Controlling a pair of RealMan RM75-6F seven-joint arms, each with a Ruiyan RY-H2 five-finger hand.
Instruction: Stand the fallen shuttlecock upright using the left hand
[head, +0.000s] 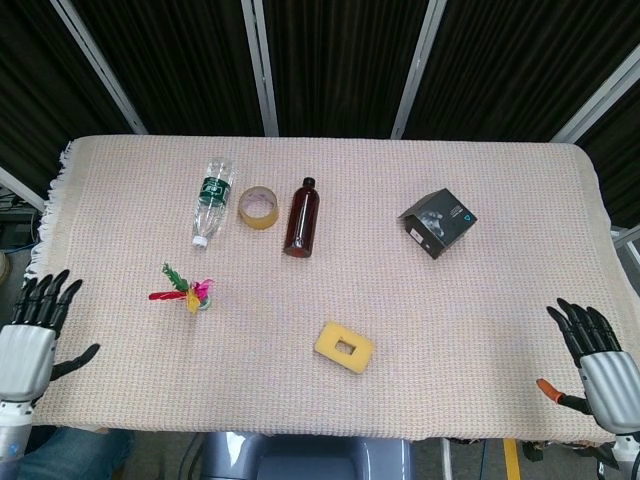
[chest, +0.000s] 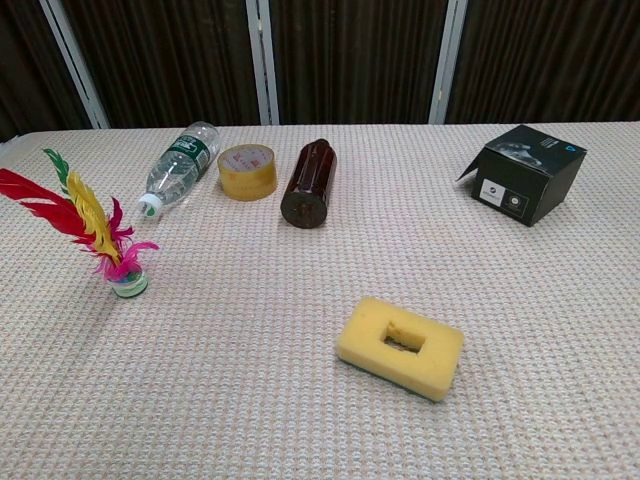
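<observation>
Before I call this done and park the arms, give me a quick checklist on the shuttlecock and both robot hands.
1. Shuttlecock resting on its base, feathers up: ok, though the feathers lean left in the chest view.
2. Left robot hand off the shuttlecock: ok; it is apart from it at the table's near left edge, fingers spread, holding nothing.
3. Right robot hand holding nothing: ok; fingers spread at the near right edge.
4. Nothing touching the shuttlecock: ok; the plastic bottle lies apart from it.
5. Whether it will stay standing: cannot tell.
</observation>
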